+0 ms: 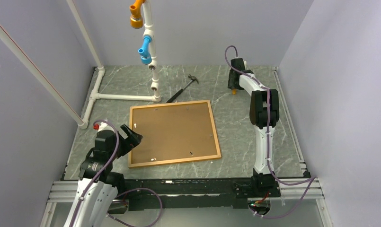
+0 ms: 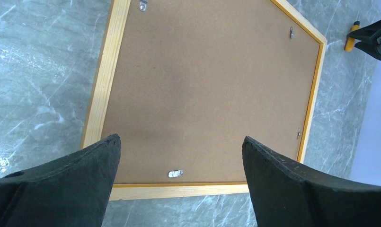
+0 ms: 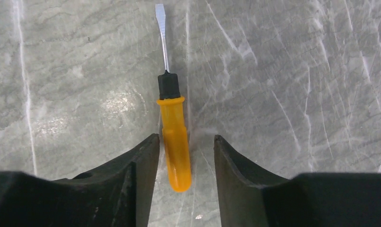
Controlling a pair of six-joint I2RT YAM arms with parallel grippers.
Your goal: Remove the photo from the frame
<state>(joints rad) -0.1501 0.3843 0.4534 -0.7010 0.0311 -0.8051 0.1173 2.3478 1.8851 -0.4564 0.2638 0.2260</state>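
Observation:
The frame (image 1: pixel 175 161) lies face down mid-table, a thin orange wood border. The photo's brown board back (image 1: pixel 172 132) fills it; the printed side is hidden. Small metal tabs (image 2: pixel 175 173) sit along the board's edges. My left gripper (image 1: pixel 134 138) is open and empty, hovering over the frame's left edge (image 2: pixel 179 190), with the board (image 2: pixel 207 90) seen between its jaws (image 2: pixel 181 139). My right gripper (image 1: pixel 234 87) is at the far right, open (image 3: pixel 186 137), its jaws either side of the orange handle of a screwdriver (image 3: pixel 175 146) lying on the table, with a gap on the right side.
A black hammer (image 1: pixel 183 88) lies just beyond the frame's far edge. A white pipe structure (image 1: pixel 124 97) with blue and orange fittings stands at the back left. The screwdriver also shows in the left wrist view (image 2: pixel 352 37). Grey walls enclose the table.

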